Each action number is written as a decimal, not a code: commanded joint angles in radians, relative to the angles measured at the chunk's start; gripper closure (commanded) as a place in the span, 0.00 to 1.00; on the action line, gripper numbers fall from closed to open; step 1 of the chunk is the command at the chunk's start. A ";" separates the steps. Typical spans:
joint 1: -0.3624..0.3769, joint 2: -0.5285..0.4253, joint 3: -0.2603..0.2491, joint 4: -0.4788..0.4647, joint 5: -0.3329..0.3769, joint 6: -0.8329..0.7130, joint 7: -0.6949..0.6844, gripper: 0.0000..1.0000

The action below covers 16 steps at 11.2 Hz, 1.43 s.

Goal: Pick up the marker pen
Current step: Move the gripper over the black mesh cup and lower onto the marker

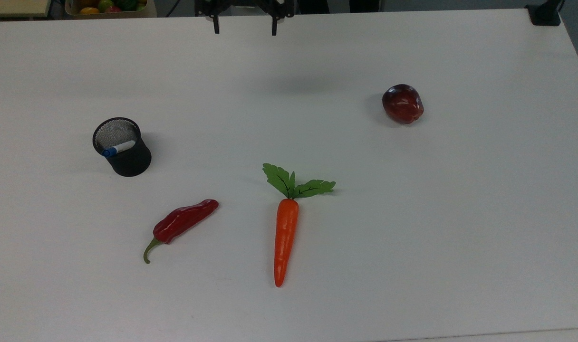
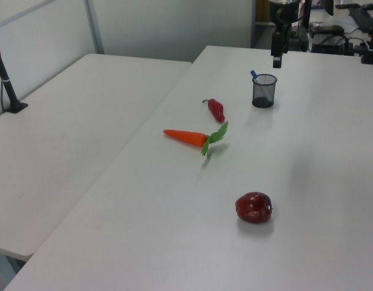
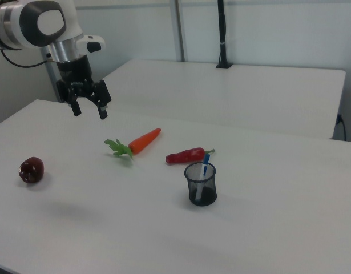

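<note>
One marker pen point(image 1: 119, 148) leans inside the mesh cup point(image 1: 127, 161).

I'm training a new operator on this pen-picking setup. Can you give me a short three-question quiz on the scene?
1. Where is the marker pen?
2. True or false: the gripper holds the carrot.
3. In the top view, which lies nearest the mesh cup: A) apple, B) chili pepper, C) carrot?

Key: 1. Standing in the black mesh cup. 2. False; it hangs open above the table. 3. B.
</note>
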 commanded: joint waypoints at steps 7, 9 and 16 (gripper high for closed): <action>-0.046 -0.019 -0.046 0.003 0.012 -0.031 -0.111 0.00; -0.088 -0.005 -0.080 0.003 0.015 0.057 -0.171 0.00; -0.272 0.178 -0.094 0.002 0.041 0.416 -0.230 0.05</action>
